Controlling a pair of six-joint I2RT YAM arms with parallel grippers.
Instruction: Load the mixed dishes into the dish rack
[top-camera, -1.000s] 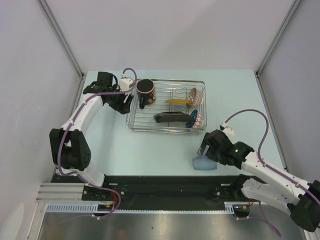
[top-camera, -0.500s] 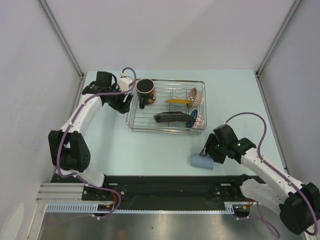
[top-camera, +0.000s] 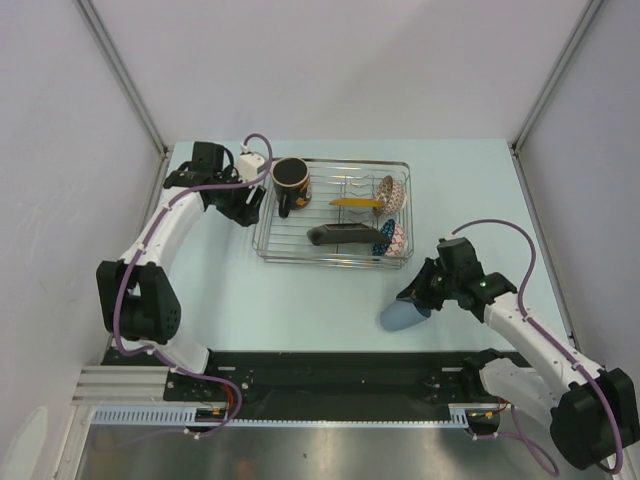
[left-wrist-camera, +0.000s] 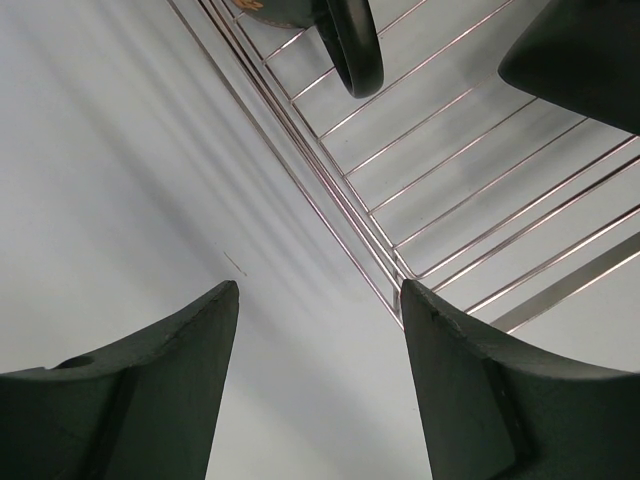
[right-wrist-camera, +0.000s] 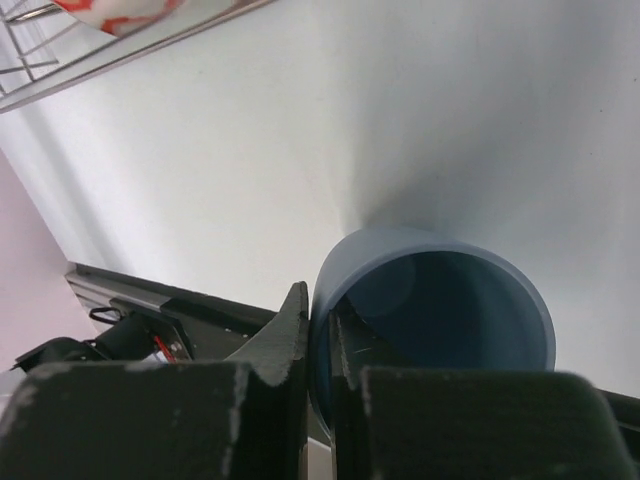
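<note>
The light-blue cup lies on its side on the table, in front of the dish rack's right corner. My right gripper is shut on the cup at its rim, one finger inside the mouth and one outside. In the rack stand the dark mug at the back left, a dark plate on edge in the middle, a pinkish-beige bowl and a blue patterned bowl at the right. My left gripper hangs open and empty just outside the rack's left wall, near the mug's handle.
The black base rail runs along the table's near edge, close in front of the cup. White walls with metal posts close in the left, right and back. The rack's corner shows at the top left of the right wrist view.
My right gripper has gone from open to shut on the cup's rim, the arm swinging round to the cup's right; the cup shifted slightly. The left arm has not moved.
</note>
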